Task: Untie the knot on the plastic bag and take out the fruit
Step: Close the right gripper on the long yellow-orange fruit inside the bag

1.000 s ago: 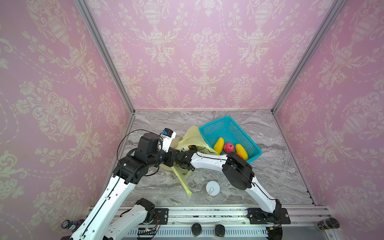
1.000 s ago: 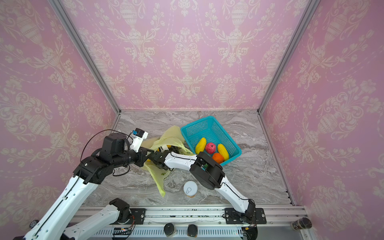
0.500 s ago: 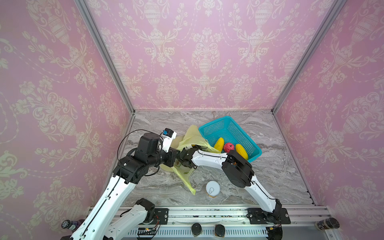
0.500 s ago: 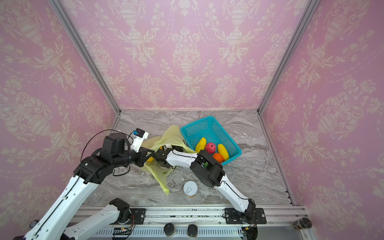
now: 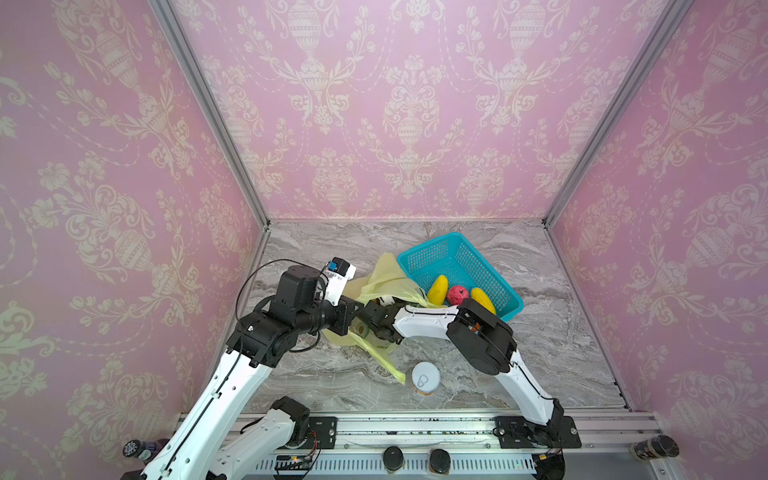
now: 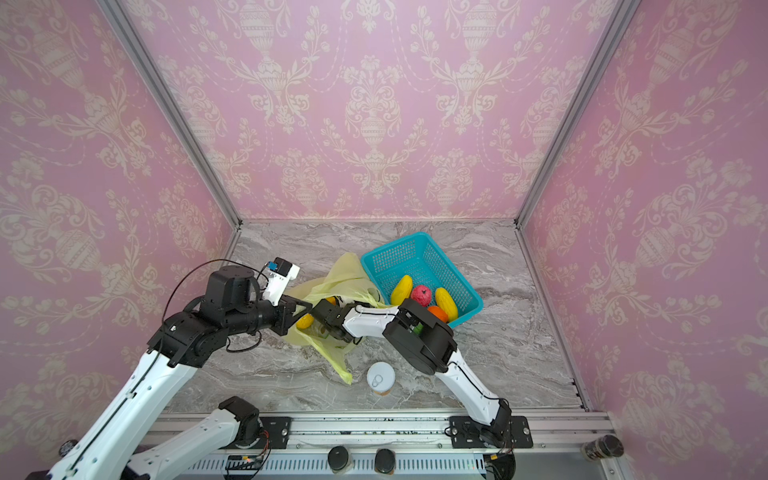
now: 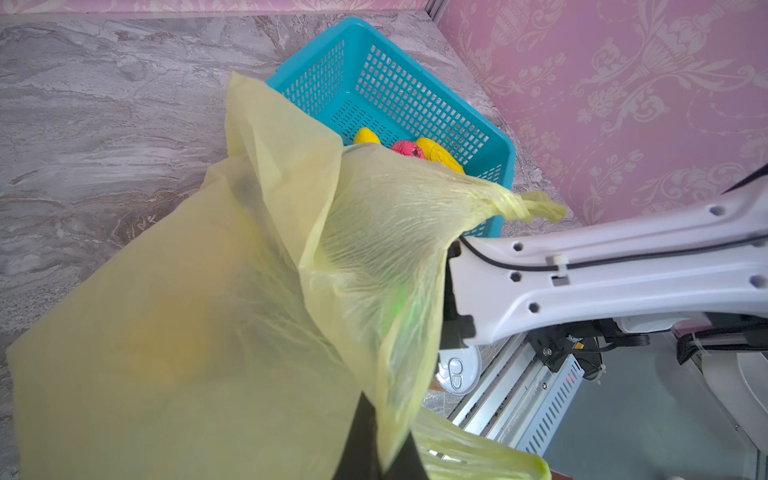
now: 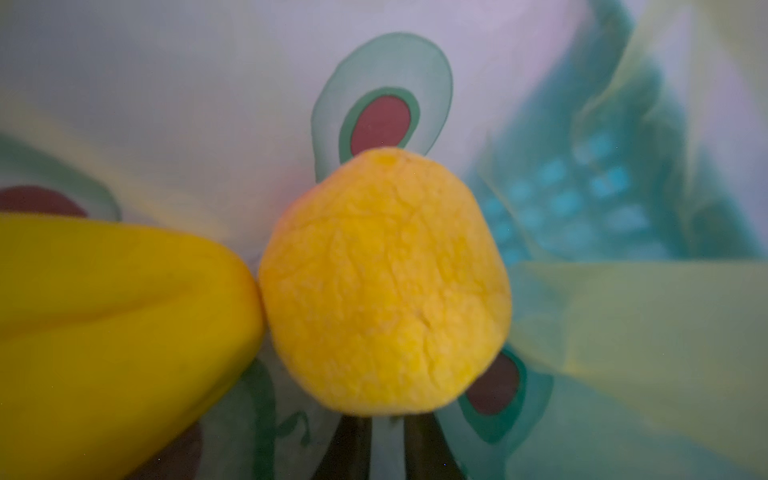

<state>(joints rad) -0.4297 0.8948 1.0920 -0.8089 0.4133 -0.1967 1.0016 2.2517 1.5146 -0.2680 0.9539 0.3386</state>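
You have the right gripper (image 8: pixel 386 440) reaching inside the bag (image 7: pixel 187 311). Its two dark fingers stand close together with their tips hidden behind an orange-yellow fruit (image 8: pixel 384 282) directly ahead of them. Whether they grip that fruit or merely meet it, I cannot tell. A long yellow fruit (image 8: pixel 116 316) touches the orange-yellow one on one side, and beyond both there is avocado-printed bag film with the blue basket showing through it. Facing the right gripper across the bag mouth, the left gripper (image 7: pixel 374 440) is closed on the bag's edge and holds the film lifted. Farther out from the left gripper, just above the right arm (image 7: pixel 602 270), the knot (image 7: pixel 511 205) shows as a twisted bunch of handle with a tail sticking out. I cannot confirm that it is tied, but the mouth is open enough to admit the arm. Past the bag stands the basket (image 6: pixel 395 255), with at least four fruits (image 6: pixel 422 296) in it. A can (image 6: pixel 380 377) stands behind the right gripper, toward the base rail. Judgement: untying is finished business and the step in hand is extraction, part done. Your next move calls for a confirmed hold on the orange-yellow fruit, then a straight withdrawal back along the arm's line through the mouth. The left gripper should hold the edge up so the film does not drag or snag.
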